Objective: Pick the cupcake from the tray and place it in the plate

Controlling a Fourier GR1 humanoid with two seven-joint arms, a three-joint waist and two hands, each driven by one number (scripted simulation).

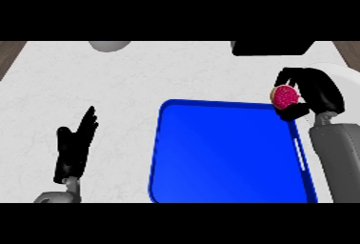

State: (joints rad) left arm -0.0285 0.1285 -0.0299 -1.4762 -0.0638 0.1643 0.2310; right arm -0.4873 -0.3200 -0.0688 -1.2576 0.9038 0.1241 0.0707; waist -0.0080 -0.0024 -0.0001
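The right hand [313, 93] has its fingers curled around the cupcake [285, 96], holding it with the pink frosting turned sideways above the far right corner of the blue tray [225, 152]. The white plate [345, 71] lies just beyond, partly hidden behind the hand. The left hand [74, 145] rests open at the left, fingers straight and up, holding nothing.

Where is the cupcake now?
In the head view, the cupcake is in the right hand, above the blue tray's far right corner.
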